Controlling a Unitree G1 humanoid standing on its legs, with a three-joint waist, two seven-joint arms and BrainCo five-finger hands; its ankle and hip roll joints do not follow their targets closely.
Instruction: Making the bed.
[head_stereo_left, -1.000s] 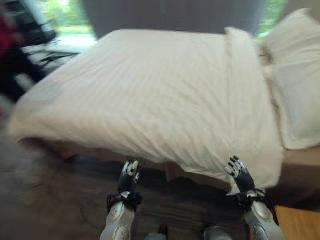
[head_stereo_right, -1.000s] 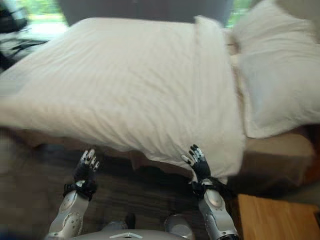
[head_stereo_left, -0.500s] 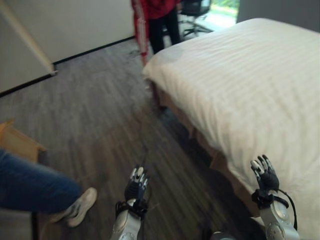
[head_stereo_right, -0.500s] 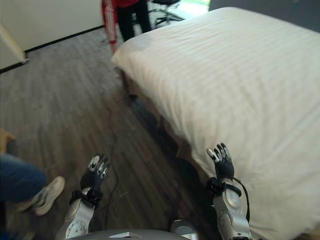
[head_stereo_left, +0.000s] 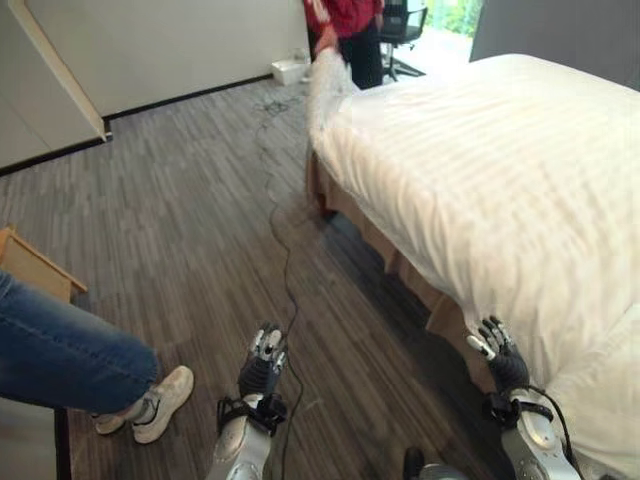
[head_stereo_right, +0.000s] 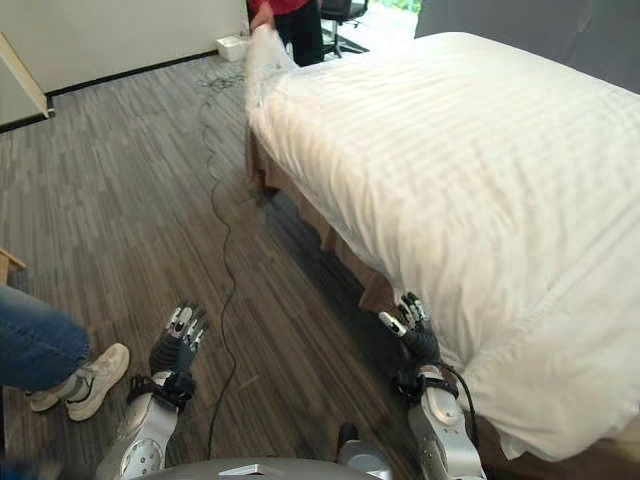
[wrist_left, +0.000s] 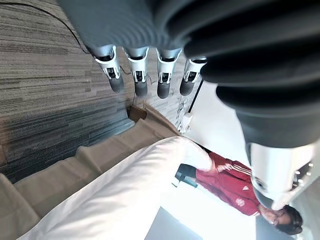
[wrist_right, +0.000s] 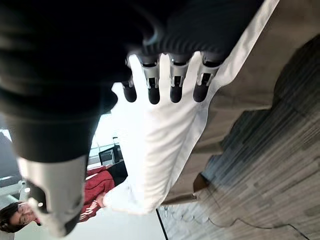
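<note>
Dark wood-plank floor (head_stereo_left: 200, 230) fills the near and left ground. A pale wall (head_stereo_left: 150, 45) with a dark skirting runs across 10 to 12 o'clock. A wooden furniture corner (head_stereo_left: 35, 265) juts in at 9 o'clock. At 12 to 1 o'clock stands an office chair (head_stereo_left: 405, 25) by a bright window (head_stereo_left: 455, 12) (daylight, greenery outside), and a grey panel (head_stereo_left: 560, 30) beyond.

A dark wood-plank floor (head_stereo_left: 190, 190) covers the room. A white wall (head_stereo_left: 160, 45) with a dark skirting strip bounds its far edge. A wooden furniture corner (head_stereo_left: 35, 268) sits at the floor's left edge. Near it, a person's jeans leg (head_stereo_left: 60, 350) ends in a white shoe (head_stereo_left: 160, 400). A black office chair (head_stereo_left: 405, 25) stands at the far edge.
</note>
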